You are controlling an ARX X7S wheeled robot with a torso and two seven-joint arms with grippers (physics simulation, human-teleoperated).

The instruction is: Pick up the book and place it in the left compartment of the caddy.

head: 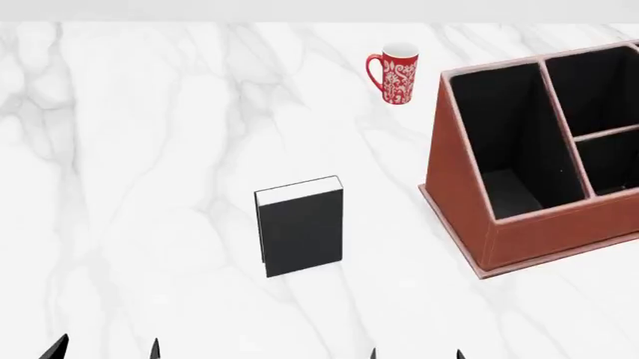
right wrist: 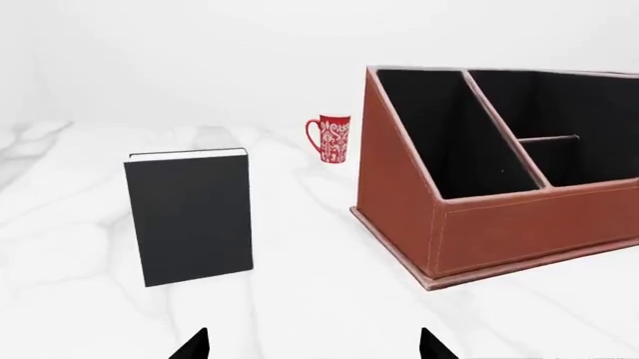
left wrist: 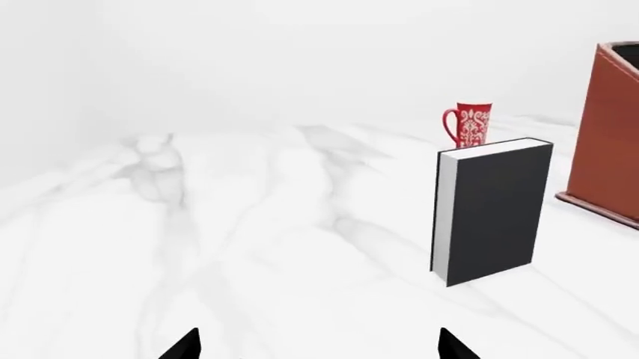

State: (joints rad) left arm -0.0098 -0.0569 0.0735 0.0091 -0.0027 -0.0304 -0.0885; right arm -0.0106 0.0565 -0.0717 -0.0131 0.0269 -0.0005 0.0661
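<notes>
Black book [head: 299, 232] (white page edges), reddish-brown caddy [head: 465, 194] lined black, red white-patterned mug [head: 396, 75], white marble table [head: 150, 187].

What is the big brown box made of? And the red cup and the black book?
The caddy looks like reddish-brown leather or leatherette: matte, with pale stitched edges and a dark lining. The red mug looks like glazed ceramic, with a white printed pattern. The book seems to be a matte black hardcover with white paper pages. These are simulator renders, so that is only how they look.
</notes>
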